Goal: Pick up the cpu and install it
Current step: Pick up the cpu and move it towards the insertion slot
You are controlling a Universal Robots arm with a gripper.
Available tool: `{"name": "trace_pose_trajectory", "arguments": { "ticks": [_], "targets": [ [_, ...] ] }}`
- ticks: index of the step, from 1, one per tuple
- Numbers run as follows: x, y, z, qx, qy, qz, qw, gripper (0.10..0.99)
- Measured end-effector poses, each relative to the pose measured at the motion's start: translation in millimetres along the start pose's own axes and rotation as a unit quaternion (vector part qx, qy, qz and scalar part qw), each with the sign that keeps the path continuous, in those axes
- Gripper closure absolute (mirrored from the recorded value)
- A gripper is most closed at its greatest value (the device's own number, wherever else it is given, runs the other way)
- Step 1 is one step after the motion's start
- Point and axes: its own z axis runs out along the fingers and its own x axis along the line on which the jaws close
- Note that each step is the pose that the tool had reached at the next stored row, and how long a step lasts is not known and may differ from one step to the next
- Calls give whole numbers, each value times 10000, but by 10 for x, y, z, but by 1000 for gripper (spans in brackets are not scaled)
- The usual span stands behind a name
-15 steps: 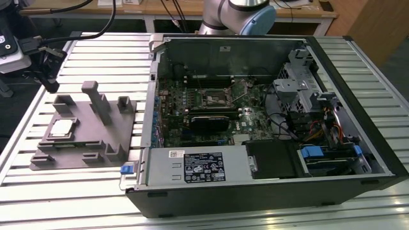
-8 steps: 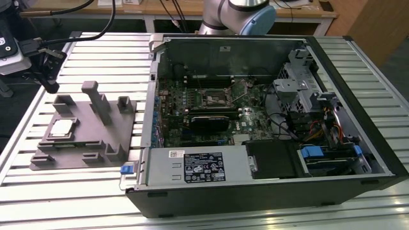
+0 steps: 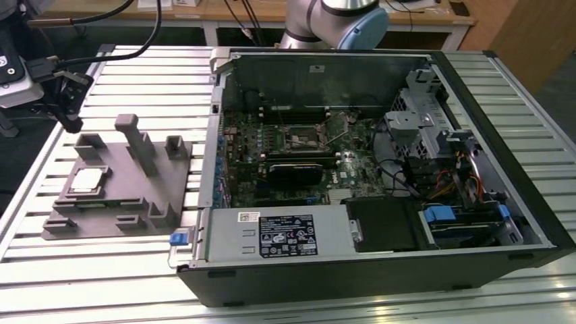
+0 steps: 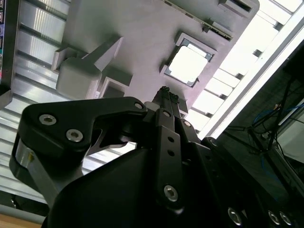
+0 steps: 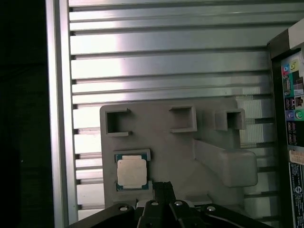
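The cpu [image 3: 88,179], a small square chip with a pale silver top, lies flat in a recess of the grey fixture [image 3: 135,196] on the slatted table, at the exterior view's left. Both wrist views look down on the cpu [image 4: 188,64] [image 5: 131,172] in its seat. My gripper [image 3: 70,123] hangs above the fixture's far corner, well clear of the chip. Its two black fingers [image 4: 166,95] are pressed together with nothing between them, and in the first wrist view the gripper [image 5: 161,186] sits just beside the chip's edge.
An open computer case [image 3: 504,202] lies to the right of the fixture, with the black-framed socket [image 3: 301,138] on its motherboard and a black block [image 3: 293,172] in front of it. Upright posts [image 3: 135,138] rise from the fixture. The arm's base [image 3: 333,20] stands behind the case.
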Motion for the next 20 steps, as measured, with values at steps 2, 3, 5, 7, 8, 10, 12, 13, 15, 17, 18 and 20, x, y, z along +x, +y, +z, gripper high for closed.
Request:
{"name": "trace_pose_trajectory", "arguments": {
  "ticks": [2, 3, 5, 7, 8, 10, 12, 13, 15, 17, 18, 20],
  "targets": [
    [4, -1, 8, 0, 1, 0, 10000, 980],
    [6, -1, 13, 0, 1, 0, 10000, 980],
    [11, -2, 23, 0, 0, 0, 10000, 980],
    [16, -3, 32, 0, 1, 0, 10000, 980],
    [20, -3, 37, 0, 1, 0, 10000, 980],
    [26, -4, 47, 0, 0, 0, 10000, 980],
    [32, -5, 56, 1, 1, 0, 10000, 980],
    [35, -5, 60, 0, 0, 0, 10000, 980],
    [40, -6, 69, 0, 1, 0, 10000, 980],
    [44, -7, 78, 0, 0, 0, 10000, 980],
    [47, -7, 82, 0, 1, 0, 10000, 980],
    [50, -8, 92, 0, 1, -1, 10000, 980]
  ]
}}
